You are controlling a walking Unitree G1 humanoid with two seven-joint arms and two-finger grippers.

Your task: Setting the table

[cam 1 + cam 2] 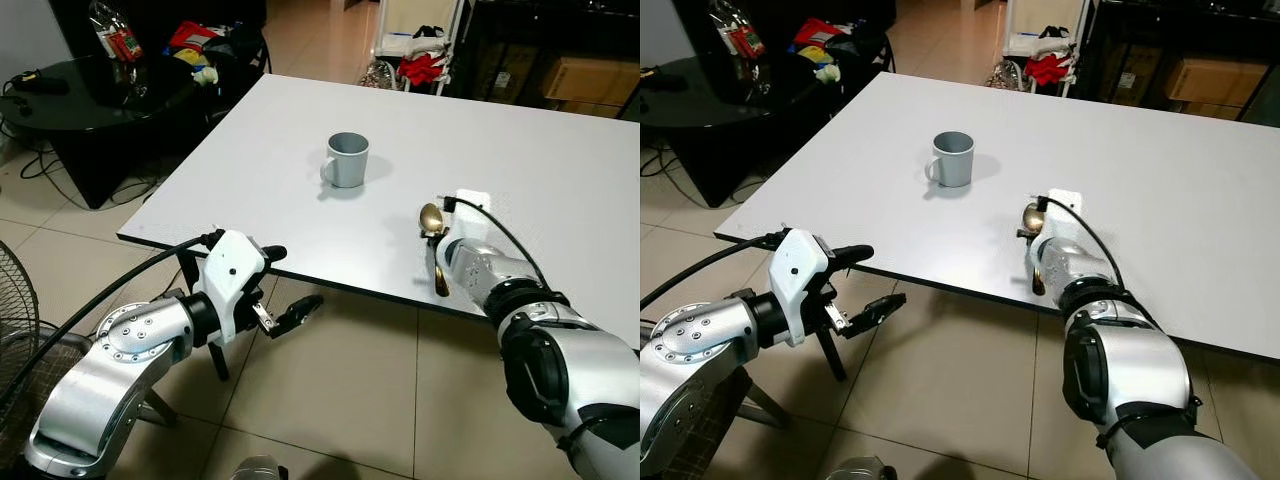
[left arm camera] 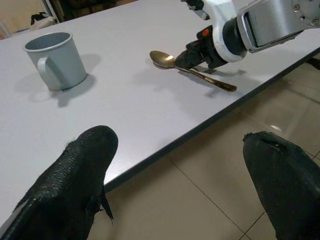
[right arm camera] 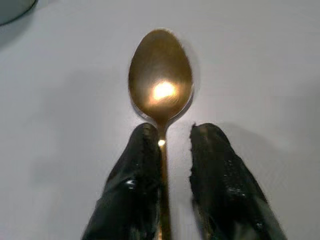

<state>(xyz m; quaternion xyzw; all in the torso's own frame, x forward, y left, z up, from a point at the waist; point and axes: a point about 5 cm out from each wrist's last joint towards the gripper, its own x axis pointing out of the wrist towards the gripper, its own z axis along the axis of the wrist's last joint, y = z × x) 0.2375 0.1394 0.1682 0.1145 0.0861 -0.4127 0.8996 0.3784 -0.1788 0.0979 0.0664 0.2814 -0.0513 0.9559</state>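
One gold spoon (image 1: pixel 433 232) lies flat on the white table (image 1: pixel 270 180) at centre-right of the frame, bowl pointing toward the grey mug (image 1: pixel 347 160) at upper centre. The right hand (image 3: pixel 167 150) straddles the spoon's neck, fingers slightly apart beside the handle, not clamped. The left hand (image 1: pixel 283 285) is spread open off the table's near edge at lower left, above the tiled floor (image 1: pixel 340 390).

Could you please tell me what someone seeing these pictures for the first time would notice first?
Probably the gold spoon lying on the white table near its front edge, with the right gripper straddling its handle just behind the bowl, fingers not closed on it. Next, the grey mug standing upright further in on the table, apart from the spoon. The left gripper hangs open beyond the table edge, over the tiled floor.
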